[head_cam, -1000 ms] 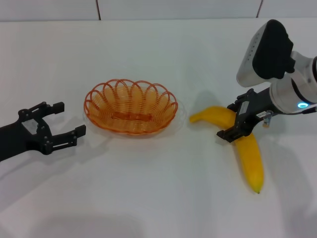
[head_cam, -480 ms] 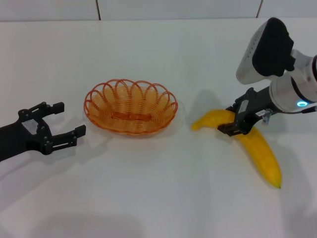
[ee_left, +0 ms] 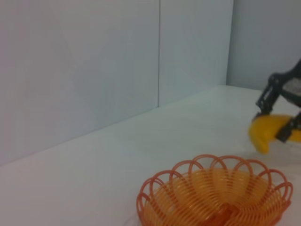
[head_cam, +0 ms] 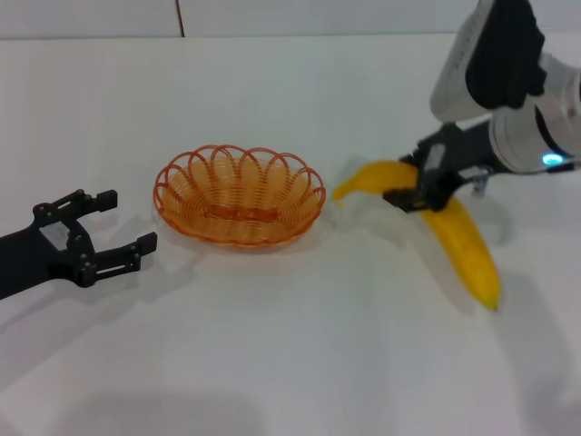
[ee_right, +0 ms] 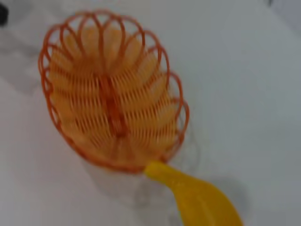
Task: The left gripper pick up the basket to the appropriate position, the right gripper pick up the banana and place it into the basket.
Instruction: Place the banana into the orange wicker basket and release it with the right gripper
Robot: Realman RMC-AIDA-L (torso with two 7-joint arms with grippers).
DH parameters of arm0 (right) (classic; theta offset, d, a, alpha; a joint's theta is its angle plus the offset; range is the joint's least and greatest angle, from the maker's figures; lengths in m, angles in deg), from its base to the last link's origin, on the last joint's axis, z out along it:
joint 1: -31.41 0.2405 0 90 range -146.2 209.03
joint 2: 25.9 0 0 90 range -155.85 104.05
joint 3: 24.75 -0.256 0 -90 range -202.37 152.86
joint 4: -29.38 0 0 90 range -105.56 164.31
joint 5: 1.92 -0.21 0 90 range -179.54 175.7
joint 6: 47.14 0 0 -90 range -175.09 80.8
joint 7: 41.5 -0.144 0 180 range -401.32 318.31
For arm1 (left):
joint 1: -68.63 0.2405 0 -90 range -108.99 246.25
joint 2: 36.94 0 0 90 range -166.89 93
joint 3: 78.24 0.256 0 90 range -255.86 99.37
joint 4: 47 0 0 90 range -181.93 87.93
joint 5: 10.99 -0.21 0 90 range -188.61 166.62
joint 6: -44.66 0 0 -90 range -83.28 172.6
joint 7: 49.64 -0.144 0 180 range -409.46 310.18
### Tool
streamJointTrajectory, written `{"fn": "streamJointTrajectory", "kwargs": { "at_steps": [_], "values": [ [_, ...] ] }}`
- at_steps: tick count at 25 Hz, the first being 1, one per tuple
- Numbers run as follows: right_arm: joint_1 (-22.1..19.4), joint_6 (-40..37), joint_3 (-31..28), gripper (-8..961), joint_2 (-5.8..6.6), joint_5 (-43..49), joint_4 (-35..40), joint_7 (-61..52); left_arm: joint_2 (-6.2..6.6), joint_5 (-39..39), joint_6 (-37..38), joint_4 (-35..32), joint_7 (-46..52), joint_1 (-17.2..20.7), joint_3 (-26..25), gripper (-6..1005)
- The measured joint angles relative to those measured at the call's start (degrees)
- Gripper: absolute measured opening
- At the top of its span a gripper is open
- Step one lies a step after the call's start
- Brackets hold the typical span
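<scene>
The orange wire basket (head_cam: 240, 195) sits on the white table, left of centre; it also shows in the left wrist view (ee_left: 216, 195) and the right wrist view (ee_right: 110, 89). My left gripper (head_cam: 113, 221) is open and empty, on the table just left of the basket, not touching it. My right gripper (head_cam: 413, 186) is shut on the yellow banana (head_cam: 458, 241) near its upper end and holds it above the table, right of the basket. The banana's near tip (ee_right: 155, 170) is close to the basket rim in the right wrist view. It also shows in the left wrist view (ee_left: 268, 129).
A pale wall (ee_left: 117, 61) with a vertical seam stands behind the table. White table surface (head_cam: 300, 363) stretches in front of the basket and both arms.
My right gripper has lifted the banana off the table and moved it up and left toward the basket. The left gripper and the basket have not moved.
</scene>
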Motion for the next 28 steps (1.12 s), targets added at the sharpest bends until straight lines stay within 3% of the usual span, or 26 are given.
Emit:
{"fn": "streamJointTrajectory", "kwargs": {
  "at_steps": [6, 11, 20, 28],
  "values": [
    [1.93, -0.6, 3.31, 530, 0.16, -2.36, 6.79, -0.56, -0.03, 0.09, 0.01, 0.0, 0.0, -0.01, 0.0, 892],
    [7.16, -1.36, 8.03, 539, 0.16, -3.92, 8.8, -0.55, -0.03, 0.1, 0.01, 0.0, 0.04, -0.35, 0.0, 891],
    [17.18, 5.98, 14.74, 554, -0.16, -4.07, -1.55, -1.55, 0.07, -0.14, 0.0, 1.95, -0.82, -1.95, 0.0, 891],
    [21.49, 13.37, 19.08, 568, -0.35, -4.15, -8.85, -2.91, 0.07, -0.43, 0.0, 2.23, -0.9, -2.48, 0.0, 892]
  ]
}}
